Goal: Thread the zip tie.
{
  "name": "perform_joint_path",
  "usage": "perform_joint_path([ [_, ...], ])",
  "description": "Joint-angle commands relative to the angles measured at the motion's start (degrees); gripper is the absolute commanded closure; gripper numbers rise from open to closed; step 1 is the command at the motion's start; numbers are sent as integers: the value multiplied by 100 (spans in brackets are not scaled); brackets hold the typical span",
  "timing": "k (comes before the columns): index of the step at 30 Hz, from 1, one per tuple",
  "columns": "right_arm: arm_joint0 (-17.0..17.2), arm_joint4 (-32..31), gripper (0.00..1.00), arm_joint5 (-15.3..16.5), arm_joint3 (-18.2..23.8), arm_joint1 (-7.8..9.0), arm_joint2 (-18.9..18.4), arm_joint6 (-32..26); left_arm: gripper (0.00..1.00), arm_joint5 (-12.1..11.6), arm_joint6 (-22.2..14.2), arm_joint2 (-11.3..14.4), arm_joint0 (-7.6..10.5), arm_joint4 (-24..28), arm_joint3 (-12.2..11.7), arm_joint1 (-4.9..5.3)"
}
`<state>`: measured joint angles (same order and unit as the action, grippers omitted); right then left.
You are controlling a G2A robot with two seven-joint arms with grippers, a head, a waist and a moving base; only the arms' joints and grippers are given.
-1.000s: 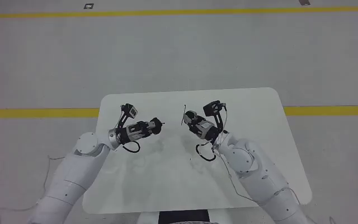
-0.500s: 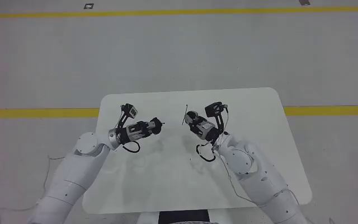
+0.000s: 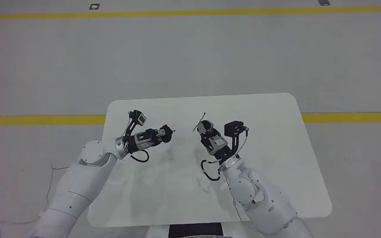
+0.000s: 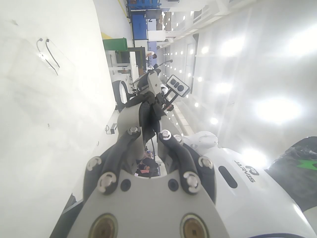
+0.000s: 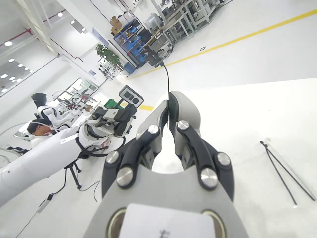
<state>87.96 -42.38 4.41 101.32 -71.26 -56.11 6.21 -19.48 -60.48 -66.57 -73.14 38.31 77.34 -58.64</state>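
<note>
A pale grey floor [image 3: 190,53] crossed by yellow lines [image 3: 178,13] surrounds the white counter [image 3: 280,119] — blue shelving [image 5: 130,42], a potted plant [image 5: 109,56] (leafy, green) and workbenches [image 5: 188,6] stand beyond, under bright ceiling lights [image 4: 277,110].

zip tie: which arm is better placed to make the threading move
Right, probably: the right gripper is shut on the zip tie, its end sticking out free, and the left gripper sits close by.

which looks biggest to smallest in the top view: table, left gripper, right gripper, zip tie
1. table
2. left gripper and right gripper: about alike, not ranked
3. zip tie, a thin black line sticking out of the right gripper
</note>
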Motion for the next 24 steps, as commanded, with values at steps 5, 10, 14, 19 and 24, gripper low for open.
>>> perform_joint_path([
  [5, -80, 124, 100, -92, -109, -99, 235, 219, 100, 0, 0, 0, 0, 0, 0, 0],
  [10, -110, 285, 100, -95, -98, -145, 322, 238, 100, 0, 0, 0, 0, 0, 0, 0],
  [14, -110, 285, 100, -95, -98, -145, 322, 238, 100, 0, 0, 0, 0, 0, 0, 0],
  [19, -88, 174, 100, -146, -72, -180, 413, 432, 100, 0, 0, 0, 0, 0, 0, 0],
  [24, -138, 105, 100, -617, -130, -322, 687, 1053, 100, 0, 0, 0, 0, 0, 0, 0],
])
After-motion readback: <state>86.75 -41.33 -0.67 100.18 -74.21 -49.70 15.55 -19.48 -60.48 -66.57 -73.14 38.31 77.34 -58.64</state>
